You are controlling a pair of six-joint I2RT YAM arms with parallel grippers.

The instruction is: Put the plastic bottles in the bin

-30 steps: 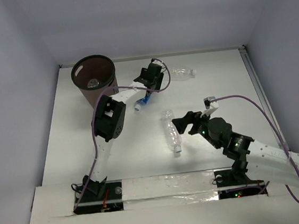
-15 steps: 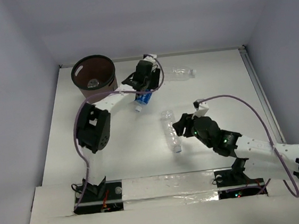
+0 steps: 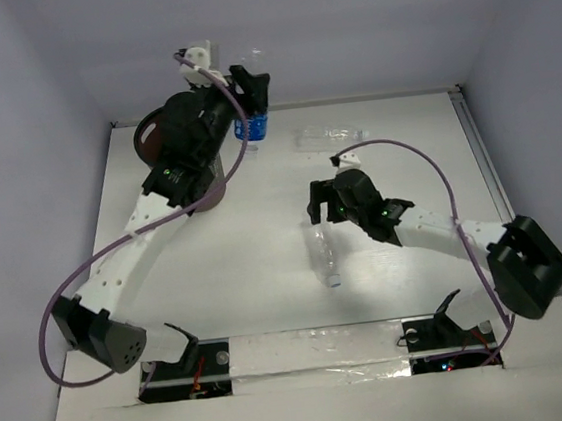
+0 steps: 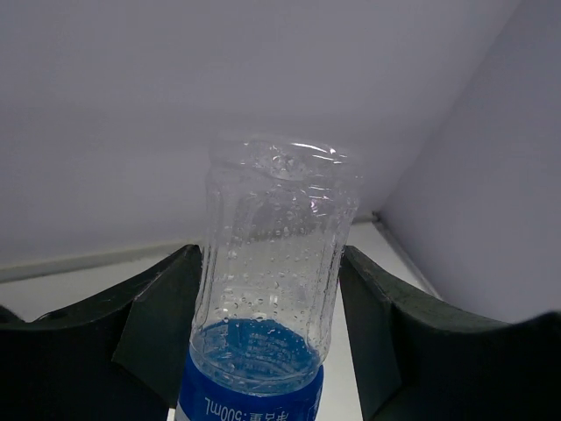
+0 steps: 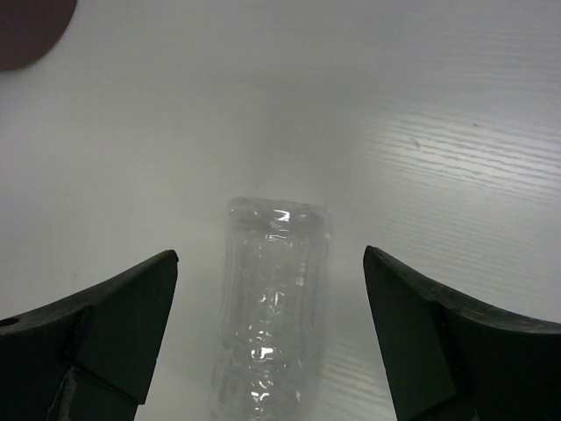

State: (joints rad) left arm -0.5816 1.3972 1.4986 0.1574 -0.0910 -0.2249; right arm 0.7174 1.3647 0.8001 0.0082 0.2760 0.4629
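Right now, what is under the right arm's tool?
A clear bottle lies on the white table under the right tool, which is open. From above, the tool covers the bottle's far end; the wrist camera shows it between the fingers.

Left wrist view, centre frame: I've got thin clear plastic on the blue-labelled bottle (image 4: pixel 272 281), ribbed and beaded with droplets, its label (image 4: pixel 250 395) a glossy blue film. The left gripper (image 4: pixel 270 254) flanking it looks like matt dark plastic. Right wrist view: the unlabelled bottle (image 5: pixel 272 298) is crinkled clear plastic catching highlights, and the right gripper (image 5: pixel 270 254) has the same matt black finish. The table (image 5: pixel 456 132) reads matt white, faintly ribbed at right. Overhead, the purple cable (image 3: pixel 384 142) looks smooth and rubbery.
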